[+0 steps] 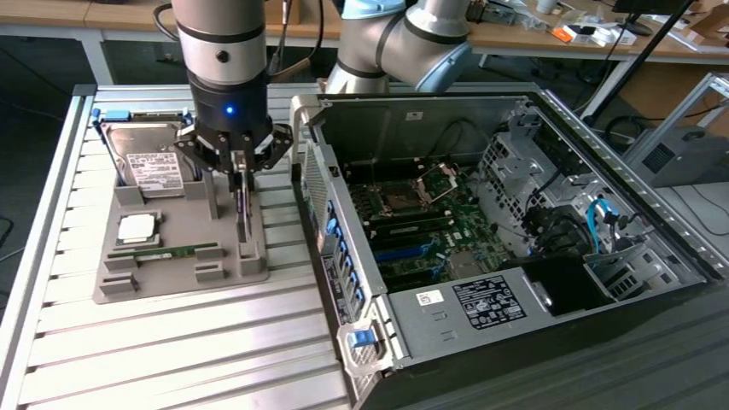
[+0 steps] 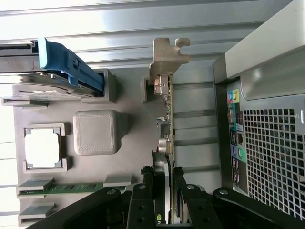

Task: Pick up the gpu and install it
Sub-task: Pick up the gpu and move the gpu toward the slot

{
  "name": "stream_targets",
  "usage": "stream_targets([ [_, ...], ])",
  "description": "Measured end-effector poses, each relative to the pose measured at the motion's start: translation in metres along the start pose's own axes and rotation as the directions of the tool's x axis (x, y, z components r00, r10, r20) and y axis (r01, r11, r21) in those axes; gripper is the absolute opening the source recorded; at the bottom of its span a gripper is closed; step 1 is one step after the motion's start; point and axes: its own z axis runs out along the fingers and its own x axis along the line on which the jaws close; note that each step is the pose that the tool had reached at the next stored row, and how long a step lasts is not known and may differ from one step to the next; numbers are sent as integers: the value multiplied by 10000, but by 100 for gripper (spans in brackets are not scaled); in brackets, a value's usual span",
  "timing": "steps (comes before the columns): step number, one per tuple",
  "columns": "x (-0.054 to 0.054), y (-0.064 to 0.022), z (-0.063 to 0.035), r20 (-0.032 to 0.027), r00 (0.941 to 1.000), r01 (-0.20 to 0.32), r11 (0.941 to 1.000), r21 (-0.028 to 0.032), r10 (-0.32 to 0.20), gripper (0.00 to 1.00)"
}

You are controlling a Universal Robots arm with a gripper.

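Fingers [image 2: 142, 202] pinching upright gpu [image 2: 167, 114], arm [image 1: 228, 51] pointing down

Upright gpu [image 2: 167, 114] in grey holder [image 2: 133, 148], jaws pinching it.

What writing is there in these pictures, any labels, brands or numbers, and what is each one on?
No text can be read.
Hard drive's white label: printed lines and a barcode-like block, too small to read.
Power supply's large label: dense print, too small to read.
Small white sticker beside it: too small to read.
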Motion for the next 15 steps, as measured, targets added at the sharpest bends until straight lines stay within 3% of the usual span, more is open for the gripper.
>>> stream_targets([
  [15, -2, 4, -94, 0, 10000, 0, 10000, 0, 0, 27],
])
